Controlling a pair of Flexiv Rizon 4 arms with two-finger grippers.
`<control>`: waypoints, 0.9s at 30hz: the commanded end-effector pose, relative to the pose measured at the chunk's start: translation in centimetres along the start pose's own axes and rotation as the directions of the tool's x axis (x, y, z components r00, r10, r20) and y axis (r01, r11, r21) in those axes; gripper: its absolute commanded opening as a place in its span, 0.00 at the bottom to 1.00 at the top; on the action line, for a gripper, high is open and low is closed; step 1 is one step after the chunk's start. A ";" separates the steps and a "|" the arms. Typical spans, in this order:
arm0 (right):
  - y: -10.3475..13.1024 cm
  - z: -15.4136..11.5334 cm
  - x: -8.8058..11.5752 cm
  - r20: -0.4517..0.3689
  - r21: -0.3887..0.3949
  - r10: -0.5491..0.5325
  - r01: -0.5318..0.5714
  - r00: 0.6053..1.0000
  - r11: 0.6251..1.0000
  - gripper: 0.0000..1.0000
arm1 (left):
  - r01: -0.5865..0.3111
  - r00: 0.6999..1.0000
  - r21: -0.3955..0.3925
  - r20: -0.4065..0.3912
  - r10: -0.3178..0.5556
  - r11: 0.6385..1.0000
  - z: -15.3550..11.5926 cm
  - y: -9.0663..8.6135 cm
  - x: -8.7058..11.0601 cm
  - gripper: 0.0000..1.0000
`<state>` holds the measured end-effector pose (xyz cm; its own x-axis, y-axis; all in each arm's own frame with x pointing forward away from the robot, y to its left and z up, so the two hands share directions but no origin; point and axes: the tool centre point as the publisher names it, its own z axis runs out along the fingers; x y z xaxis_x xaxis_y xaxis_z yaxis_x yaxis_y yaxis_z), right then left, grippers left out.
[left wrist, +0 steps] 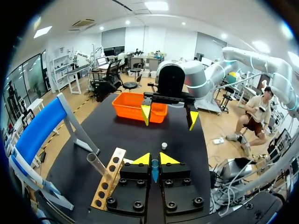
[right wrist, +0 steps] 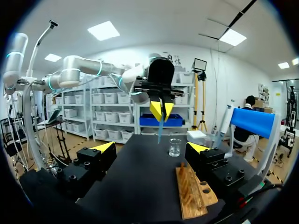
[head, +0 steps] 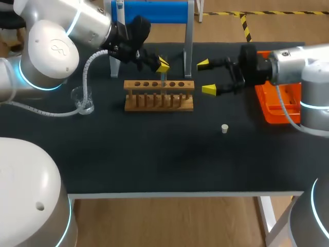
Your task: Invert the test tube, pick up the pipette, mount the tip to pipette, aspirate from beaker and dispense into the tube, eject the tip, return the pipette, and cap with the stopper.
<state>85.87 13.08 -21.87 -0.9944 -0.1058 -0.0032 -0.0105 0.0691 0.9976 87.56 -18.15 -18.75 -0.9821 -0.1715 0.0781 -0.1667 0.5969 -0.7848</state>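
Our left gripper (head: 163, 65) hangs over the middle of the light wooden test tube rack (head: 159, 96). Its yellow-tipped fingers pinch a thin bluish pipette tip from two sides. The tip points down toward the rack's row of holes, and we cannot tell whether its end touches the rack.

Our right gripper (head: 206, 77) is just beside the rack's right end, above the black tabletop (head: 154, 154). Its fingers are spread wide with nothing between them, and it faces the left gripper across the rack.

A small clear glass beaker (head: 83, 100) stands near the rack's left end, apart from it, below our left arm. A small white stopper (head: 224, 128) lies alone on the tabletop, nearer to us than the rack and off to its right. An orange plastic tray (head: 277, 105) sits at the tabletop's right side under our right arm. A blue-topped metal stand (head: 154, 13) stands behind the rack.
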 end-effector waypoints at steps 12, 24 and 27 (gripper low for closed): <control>0.7 4.4 -1.6 -0.089 -0.046 -0.004 0.000 0.996 0.999 1.00 | -0.001 1.000 -0.001 -0.006 0.001 1.000 0.0 0.0 -0.1 0.00; 0.5 6.9 -1.9 -0.079 -0.062 0.034 -0.039 0.996 0.997 1.00 | -0.001 1.000 -0.001 -0.006 0.001 1.000 0.0 0.0 -0.1 0.00; 0.5 7.5 -2.1 -0.077 -0.065 0.037 -0.043 0.996 0.997 1.00 | -0.001 1.000 -0.001 -0.006 0.001 1.000 0.0 0.0 -0.1 0.00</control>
<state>86.94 20.08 -21.66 -0.9829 -0.1800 0.0393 0.0380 0.0109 0.9992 87.57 -18.15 -18.75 -0.9821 -0.1715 0.0782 -0.1667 0.5968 -0.7848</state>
